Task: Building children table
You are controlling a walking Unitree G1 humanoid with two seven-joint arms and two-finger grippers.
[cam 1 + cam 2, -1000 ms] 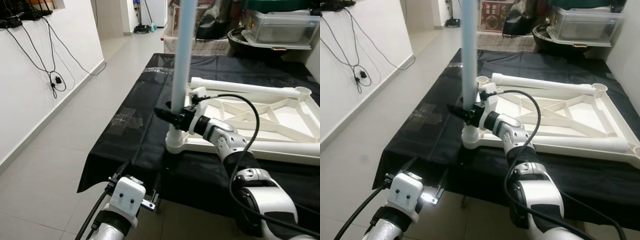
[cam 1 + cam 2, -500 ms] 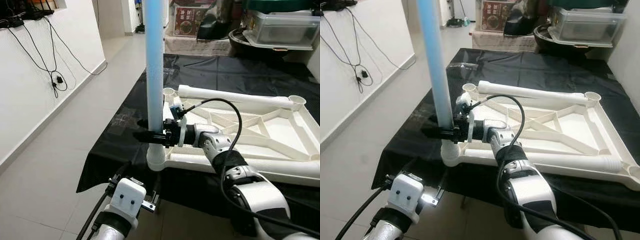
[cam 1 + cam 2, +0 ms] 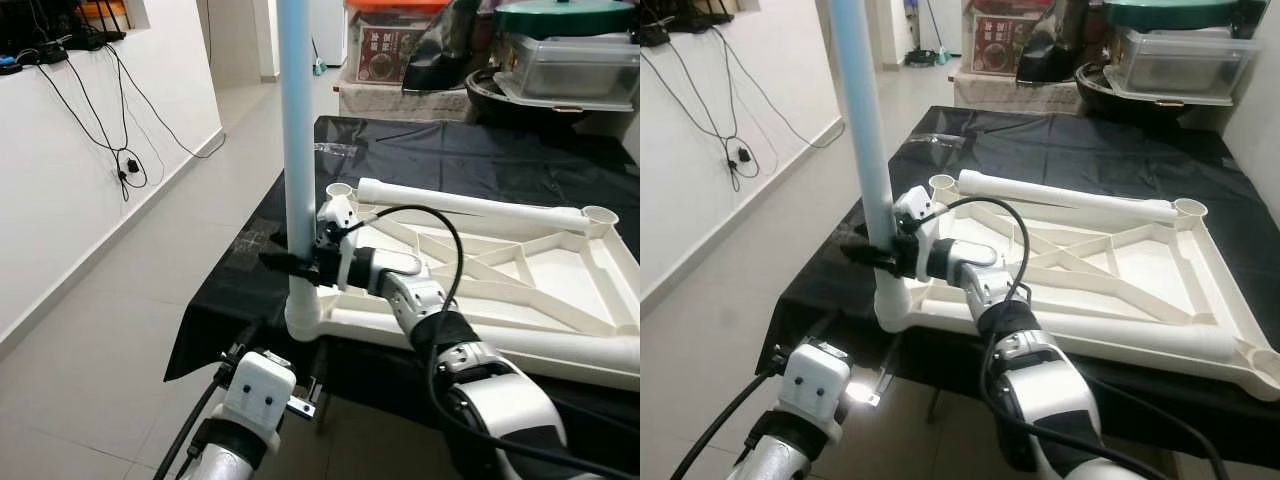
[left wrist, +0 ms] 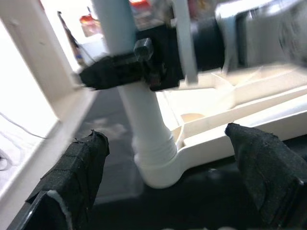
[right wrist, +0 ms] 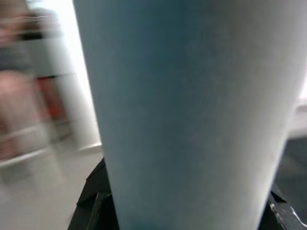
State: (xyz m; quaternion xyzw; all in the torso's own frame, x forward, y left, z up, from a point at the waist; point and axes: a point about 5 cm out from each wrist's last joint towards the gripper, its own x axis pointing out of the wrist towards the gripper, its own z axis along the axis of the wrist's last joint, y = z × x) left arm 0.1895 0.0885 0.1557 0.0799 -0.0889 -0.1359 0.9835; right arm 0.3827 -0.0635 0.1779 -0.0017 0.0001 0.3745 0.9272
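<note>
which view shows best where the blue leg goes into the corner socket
The left wrist view: the blue leg drops straight into the corner socket, close up, with the right hand clamped just above. The eye views show the same joint smaller. The right wrist view has the leg's surface close up, blurred.

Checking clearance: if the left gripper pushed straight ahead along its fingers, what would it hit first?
Probably the corner socket of the white tabletop, where the blue leg stands; depth is unclear.
</note>
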